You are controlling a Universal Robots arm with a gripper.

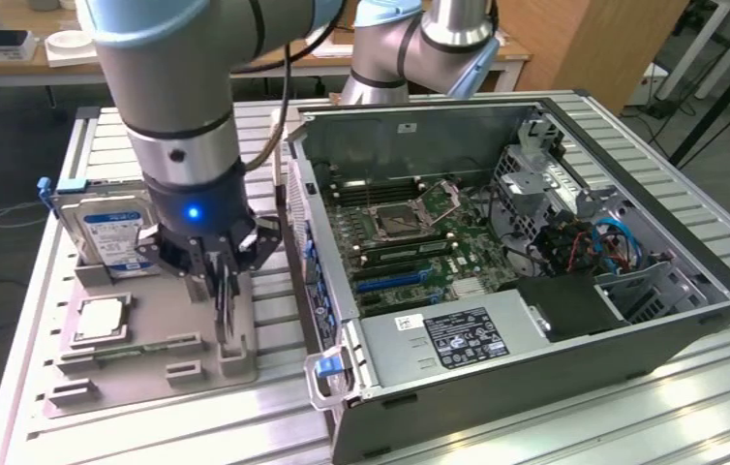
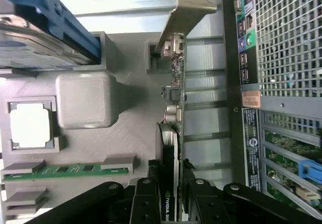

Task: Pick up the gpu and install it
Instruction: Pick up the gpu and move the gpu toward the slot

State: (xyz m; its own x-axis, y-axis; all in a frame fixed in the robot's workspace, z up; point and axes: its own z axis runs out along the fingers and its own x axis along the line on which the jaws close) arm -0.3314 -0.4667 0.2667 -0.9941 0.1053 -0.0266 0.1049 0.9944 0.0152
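Found gripper down over a grey tray on the slatted metal table, at the exterior view's left of an open computer case. Saw black fingers pressed against both flat sides of the graphics card, so recorded the gripper as closed on the card. Noted graphics card standing on its long edge, upright, at the side of the tray nearest the case. Could not tell whether its lower edge sat in the tray slot or hung just clear of it. Spotted pale metal bracket at the card's end farthest from the fingers, close to the case's grilled back panel.

Logged other parts in the tray: hard drive with a blue label, standing upright at the far end; square processor chip lying flat in a recess; green memory stick lying between two grey clips.

Noted case lying on its side, lid off, motherboard exposed and facing up.
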